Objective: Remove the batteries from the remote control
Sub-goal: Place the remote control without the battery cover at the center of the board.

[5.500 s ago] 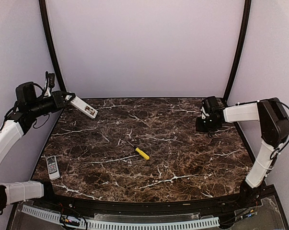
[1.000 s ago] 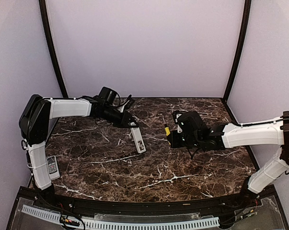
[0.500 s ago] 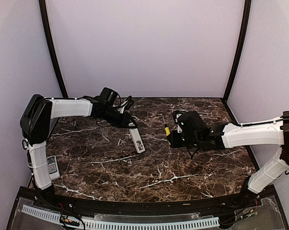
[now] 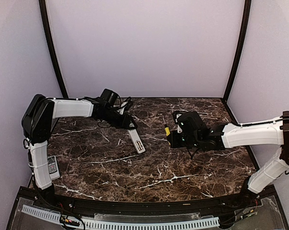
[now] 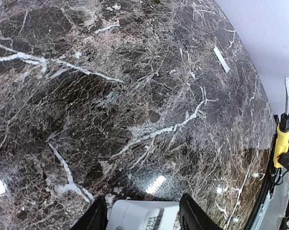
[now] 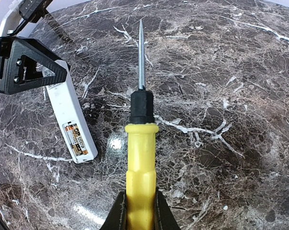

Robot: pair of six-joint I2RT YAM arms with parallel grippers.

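My right gripper (image 6: 141, 213) clamps the yellow-handled flat-blade screwdriver (image 6: 141, 158). My left gripper (image 5: 143, 215) straddles the white plastic remote control (image 6: 63, 108), and I cannot tell whether it grips. Held aloft seconds ago, the remote now slants up from the dark marble table (image 4: 182, 172), its thin cylindrical batteries (image 6: 75, 138) exposed, likely ready for prying.

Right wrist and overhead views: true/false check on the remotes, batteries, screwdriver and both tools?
1. The right tool grips the yellow-handled screwdriver. True.
2. The batteries are already out of the remote. False: they sit in the open compartment of the white remote.
3. The left tool has its fingers on either side of one end of the white remote. True.
4. The screwdriver tip is touching the white remote. False: it points past it, well apart, over bare marble.
5. Only one remote is in view. False: a grey remote lies at the lower left of the overhead view.
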